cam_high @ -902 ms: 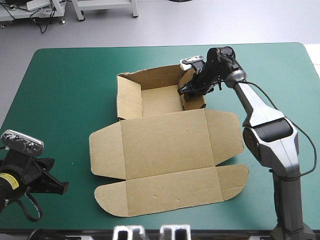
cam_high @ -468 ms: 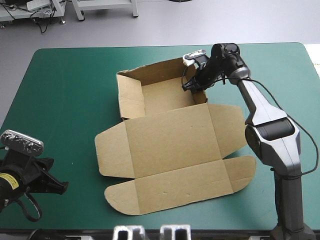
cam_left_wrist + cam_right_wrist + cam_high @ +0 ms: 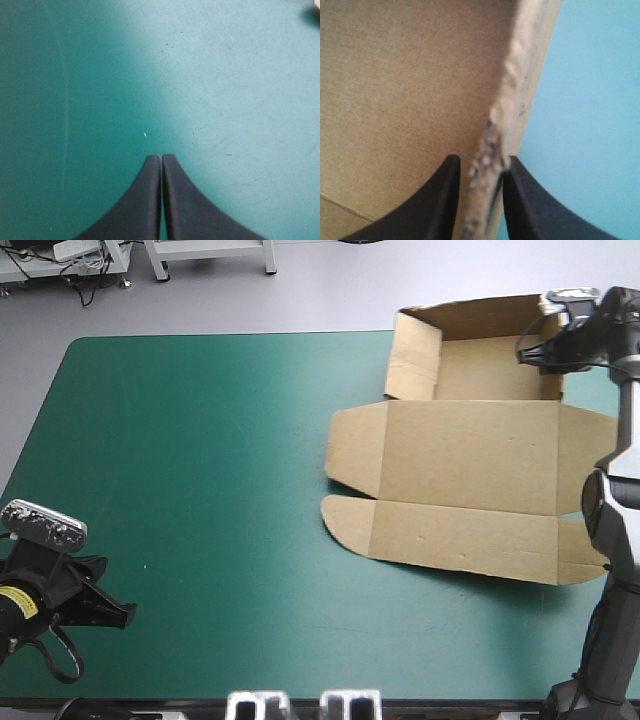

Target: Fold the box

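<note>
1. The box [image 3: 470,455] lay at the table's [image 3: 200,490] far right corner, walls raised, lid flat.
2. The right gripper [image 3: 480,162] pinched its right wall.
3. The left gripper [image 3: 161,159], fingers pressed together, hung above the table's near left corner.

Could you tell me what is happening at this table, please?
The right gripper is shut on the right wall of the box, at the far right of the table. The box is an open tray with its lid flat, the tray reaching past the far edge. The left gripper is shut, idle over the table's near left corner.
</note>
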`<action>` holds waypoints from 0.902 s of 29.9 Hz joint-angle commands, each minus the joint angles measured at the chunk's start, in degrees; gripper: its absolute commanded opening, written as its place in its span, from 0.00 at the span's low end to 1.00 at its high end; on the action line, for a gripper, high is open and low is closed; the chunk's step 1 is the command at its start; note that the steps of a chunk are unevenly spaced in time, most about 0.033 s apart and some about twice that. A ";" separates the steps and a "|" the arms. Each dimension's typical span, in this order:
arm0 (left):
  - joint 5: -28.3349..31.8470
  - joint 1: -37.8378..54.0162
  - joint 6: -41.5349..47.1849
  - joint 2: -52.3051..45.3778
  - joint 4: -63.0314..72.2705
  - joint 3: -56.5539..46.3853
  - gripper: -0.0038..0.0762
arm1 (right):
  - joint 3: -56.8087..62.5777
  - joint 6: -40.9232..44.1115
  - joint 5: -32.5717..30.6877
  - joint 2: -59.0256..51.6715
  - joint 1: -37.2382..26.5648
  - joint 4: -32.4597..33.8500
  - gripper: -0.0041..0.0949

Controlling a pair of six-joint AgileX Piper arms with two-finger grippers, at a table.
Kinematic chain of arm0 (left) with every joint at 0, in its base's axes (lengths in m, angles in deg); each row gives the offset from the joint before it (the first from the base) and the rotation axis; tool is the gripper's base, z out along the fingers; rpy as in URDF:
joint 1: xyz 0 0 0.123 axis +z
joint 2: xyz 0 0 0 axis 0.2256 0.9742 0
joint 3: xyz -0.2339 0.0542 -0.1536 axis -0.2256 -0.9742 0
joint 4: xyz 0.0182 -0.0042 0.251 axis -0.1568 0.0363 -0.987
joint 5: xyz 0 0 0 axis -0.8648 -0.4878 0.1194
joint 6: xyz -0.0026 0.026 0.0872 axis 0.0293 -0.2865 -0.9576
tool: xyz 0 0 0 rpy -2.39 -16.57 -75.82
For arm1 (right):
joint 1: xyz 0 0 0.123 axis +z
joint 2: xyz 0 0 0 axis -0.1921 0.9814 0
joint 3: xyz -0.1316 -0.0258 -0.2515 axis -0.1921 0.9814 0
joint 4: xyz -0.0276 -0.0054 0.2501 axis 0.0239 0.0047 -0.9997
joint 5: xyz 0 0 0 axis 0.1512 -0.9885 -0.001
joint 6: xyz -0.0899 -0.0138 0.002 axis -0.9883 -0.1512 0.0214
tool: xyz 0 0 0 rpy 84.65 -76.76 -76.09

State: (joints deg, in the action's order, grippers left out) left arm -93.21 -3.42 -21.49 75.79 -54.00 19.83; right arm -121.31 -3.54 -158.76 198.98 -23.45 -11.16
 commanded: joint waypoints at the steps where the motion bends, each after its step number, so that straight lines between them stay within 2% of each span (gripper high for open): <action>1: -2.01 0.01 0.46 0.14 0.04 1.29 0.04 | -2.02 0.02 -0.55 -4.07 -5.47 1.54 0.02; 9: -1.88 0.01 0.46 0.14 0.62 1.29 0.04 | -2.02 -0.11 -0.55 -3.83 -12.72 2.65 0.02; 16: -1.88 0.01 0.46 0.14 1.89 1.29 0.04 | -2.02 0.13 -0.55 -3.83 -16.03 0.99 0.03; 19: -1.88 0.01 0.46 0.14 3.74 1.29 0.04 | -2.02 -1.18 -0.55 -3.83 -16.93 0.05 0.18; 24: -1.55 0.01 0.46 0.14 4.59 1.29 0.04 | -2.02 1.53 -0.07 -3.83 -17.62 1.35 0.67; 26: -1.11 0.01 0.46 0.14 4.59 1.29 0.04 | -2.02 3.96 0.09 -3.83 -17.62 3.32 0.77; 27: -0.84 0.01 0.46 0.14 4.59 1.29 0.04 | -2.02 4.40 -0.02 -3.83 -17.62 3.81 0.78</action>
State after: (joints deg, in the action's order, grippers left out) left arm -93.21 -3.42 -21.49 75.79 -49.86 19.83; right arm -121.45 -1.22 -158.76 199.08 -40.54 -8.83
